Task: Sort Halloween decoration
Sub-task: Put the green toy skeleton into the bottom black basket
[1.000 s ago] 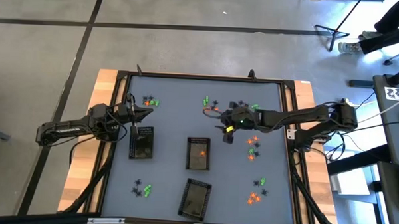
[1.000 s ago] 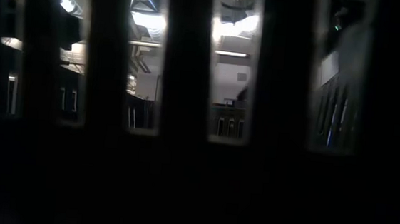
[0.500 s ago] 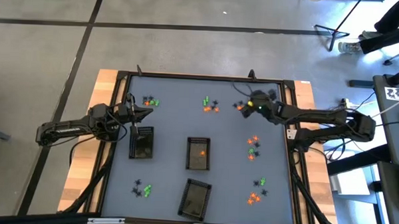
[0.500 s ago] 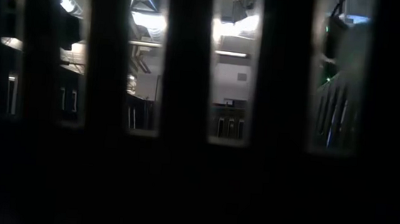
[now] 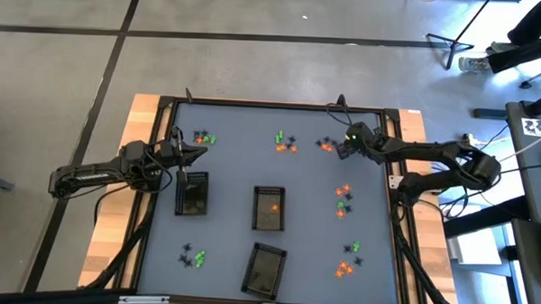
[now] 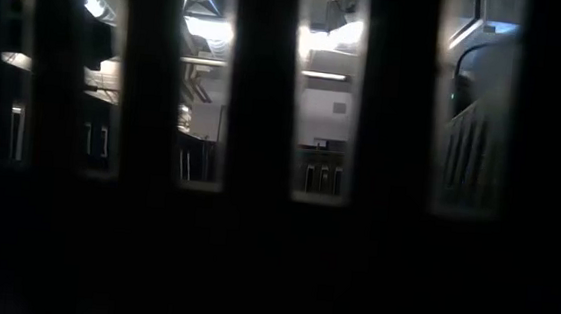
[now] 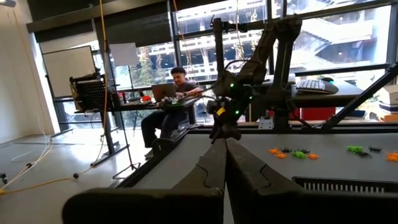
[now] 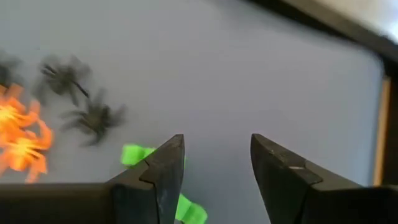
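The Halloween decoration lies in small heaps of orange, green and black trinkets on the grey table (image 5: 231,241): far left (image 5: 203,138), far middle (image 5: 284,143), far right (image 5: 326,143), right (image 5: 343,198) and two near heaps (image 5: 348,261) (image 5: 193,256). My right gripper (image 5: 343,147) (image 8: 214,168) hangs open, tipped downward, right beside the far right heap. In its wrist view a green trinket (image 8: 134,154), black spiders (image 8: 93,118) and orange ones (image 8: 18,130) lie just off one finger. My left gripper (image 5: 198,152) (image 7: 225,149) waits shut at the left edge.
Three dark trays rest on the table: one at the left (image 5: 191,193), one in the middle (image 5: 268,208) holding an orange trinket (image 5: 275,206), one at the near middle (image 5: 265,267). A black frame (image 5: 272,104) borders the table. Beyond the table a person (image 7: 174,93) sits at a desk.
My right gripper has swung from over the middle of the table toward the far right corner, sinking, rolling and tipping downward, and now hangs by the far right heap. It has stayed open. No trinket has moved.
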Controlling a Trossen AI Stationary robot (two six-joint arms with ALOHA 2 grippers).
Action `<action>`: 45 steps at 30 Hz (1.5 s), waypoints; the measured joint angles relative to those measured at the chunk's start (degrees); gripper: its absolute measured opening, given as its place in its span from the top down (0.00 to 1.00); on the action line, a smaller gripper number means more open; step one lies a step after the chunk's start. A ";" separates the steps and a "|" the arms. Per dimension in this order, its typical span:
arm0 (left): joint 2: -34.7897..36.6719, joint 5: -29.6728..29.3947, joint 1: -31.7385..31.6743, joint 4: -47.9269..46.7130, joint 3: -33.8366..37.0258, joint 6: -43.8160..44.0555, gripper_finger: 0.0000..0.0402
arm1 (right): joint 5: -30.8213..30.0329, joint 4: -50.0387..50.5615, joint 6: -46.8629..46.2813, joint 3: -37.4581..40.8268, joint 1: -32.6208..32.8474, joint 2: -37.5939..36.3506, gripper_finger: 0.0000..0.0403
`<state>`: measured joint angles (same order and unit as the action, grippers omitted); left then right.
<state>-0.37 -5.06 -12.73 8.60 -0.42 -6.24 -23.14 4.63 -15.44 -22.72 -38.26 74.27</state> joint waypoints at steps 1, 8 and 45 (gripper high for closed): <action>0.00 0.00 0.00 0.00 0.01 0.00 1.00 | 1.04 0.13 -0.01 0.00 -0.88 0.71 0.55; 0.00 0.00 0.00 0.00 0.00 0.00 1.00 | 3.07 -0.66 -0.05 -0.26 -3.54 3.83 0.55; 0.00 0.00 0.02 0.00 0.00 0.00 1.00 | 4.03 11.22 5.30 0.79 3.72 -8.58 0.55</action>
<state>-0.36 -5.06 -12.71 8.60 -0.42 -6.24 -19.12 15.84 -10.14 -21.93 -34.54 65.69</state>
